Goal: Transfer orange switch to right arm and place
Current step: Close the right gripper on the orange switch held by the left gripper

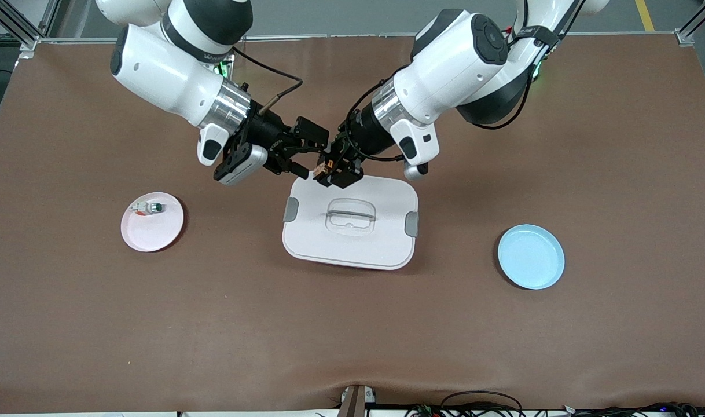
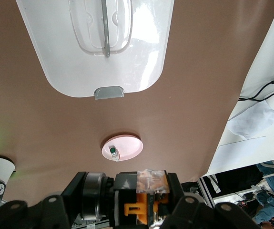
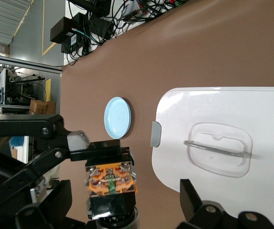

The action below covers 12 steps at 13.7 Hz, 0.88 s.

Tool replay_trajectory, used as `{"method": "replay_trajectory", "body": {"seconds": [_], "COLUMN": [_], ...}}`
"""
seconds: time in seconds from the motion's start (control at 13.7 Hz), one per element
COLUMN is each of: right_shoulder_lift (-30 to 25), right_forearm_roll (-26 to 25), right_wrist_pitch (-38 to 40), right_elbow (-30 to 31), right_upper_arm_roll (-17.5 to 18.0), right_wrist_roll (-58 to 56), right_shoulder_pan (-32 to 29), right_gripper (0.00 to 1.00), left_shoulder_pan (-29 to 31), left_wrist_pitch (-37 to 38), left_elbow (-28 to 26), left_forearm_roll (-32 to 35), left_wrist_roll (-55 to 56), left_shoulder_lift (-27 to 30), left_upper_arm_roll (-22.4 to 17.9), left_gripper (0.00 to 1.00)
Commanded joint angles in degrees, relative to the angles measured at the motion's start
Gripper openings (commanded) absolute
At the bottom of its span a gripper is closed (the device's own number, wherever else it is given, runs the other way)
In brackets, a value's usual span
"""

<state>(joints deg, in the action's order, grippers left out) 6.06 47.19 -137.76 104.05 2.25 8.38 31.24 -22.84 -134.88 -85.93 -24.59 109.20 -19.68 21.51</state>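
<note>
The orange switch (image 1: pixel 320 169), a small black block with an orange centre, hangs in the air over the edge of the white lidded box (image 1: pixel 352 243) that lies farthest from the front camera. My left gripper (image 1: pixel 333 168) is shut on it. In the left wrist view the switch (image 2: pixel 144 200) fills the gap between the left gripper's (image 2: pixel 127 207) fingers. My right gripper (image 1: pixel 307 153), on the arm with the brass plug, is open, with one finger on each side of the switch. In the right wrist view the switch (image 3: pixel 110 183) sits between the right gripper's (image 3: pixel 122 198) spread fingers, apart from both.
A pink plate (image 1: pixel 155 234) at the right arm's end holds a small white, green and red piece (image 1: pixel 147 207). A blue plate (image 1: pixel 531 258) lies at the left arm's end. The white box has a clear handle (image 1: pixel 351 215) on its lid.
</note>
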Motion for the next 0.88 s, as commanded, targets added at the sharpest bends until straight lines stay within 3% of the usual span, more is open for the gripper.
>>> {"method": "replay_trajectory", "body": {"seconds": [0.0, 0.44, 0.58, 0.8], "right_shoulder_lift": [1.67, 3.61, 3.70, 3.79], "right_forearm_roll": [-1.04, -3.24, -3.24, -4.37], "right_wrist_pitch": [0.47, 2.05, 2.14, 2.40], "right_elbow": [-2.71, -6.31, -6.76, -7.46], "right_upper_arm_roll": [-0.75, -0.75, -0.84, -0.84], "right_wrist_roll": [1.38, 1.38, 1.38, 1.21], "right_shoulder_pan": [1.10, 1.02, 0.93, 0.58], "right_gripper": [1.00, 1.00, 0.83, 0.45], "left_shoulder_pan": [-0.54, -0.54, -0.54, -0.54], "left_wrist_pitch": [-0.30, -0.30, -0.30, -0.30], "left_elbow": [1.03, 1.03, 1.03, 1.03], "left_forearm_roll": [0.77, 0.77, 0.77, 1.21], "left_wrist_roll": [0.84, 0.84, 0.75, 0.84], "left_shoulder_lift": [-0.45, -0.45, -0.45, -0.54], "left_upper_arm_roll": [-0.24, -0.24, -0.24, -0.24], "left_gripper": [0.33, 0.33, 0.33, 0.33]}}
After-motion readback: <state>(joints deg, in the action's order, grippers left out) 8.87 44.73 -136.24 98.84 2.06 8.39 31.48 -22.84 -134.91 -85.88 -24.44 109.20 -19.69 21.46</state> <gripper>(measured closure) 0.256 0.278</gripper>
